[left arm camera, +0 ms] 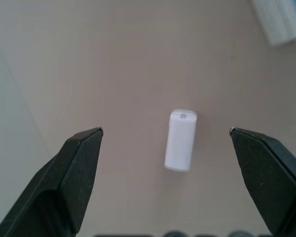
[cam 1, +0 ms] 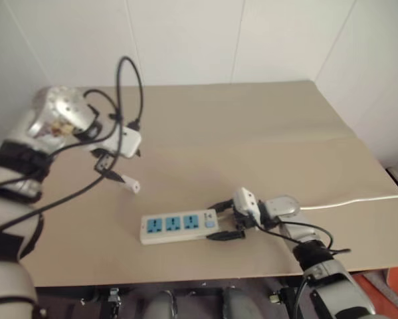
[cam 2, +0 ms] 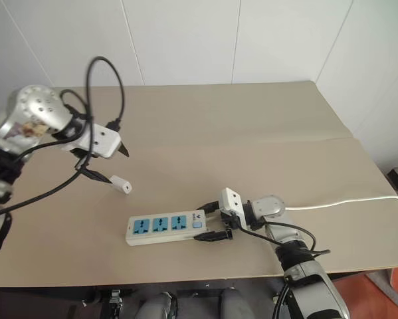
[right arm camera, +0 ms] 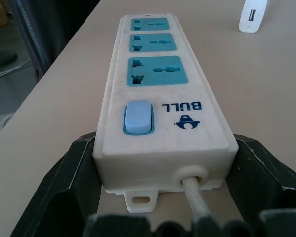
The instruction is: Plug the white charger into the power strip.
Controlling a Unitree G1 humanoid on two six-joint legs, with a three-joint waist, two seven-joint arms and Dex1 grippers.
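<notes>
My left pincer [left arm camera: 165,136] hangs spread wide above the white charger [left arm camera: 181,140], which lies flat on the surface [cam 1: 252,133] between its fingers (untouched). Right pincer [right arm camera: 162,163] clamps the power strip [right arm camera: 157,94].

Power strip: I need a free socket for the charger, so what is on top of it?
Nothing sits on the power strip: three blue sockets and its switch are bare. The white charger lies apart on the table. The right pincer flanks the strip's cable end, hiding its lower sides.
</notes>
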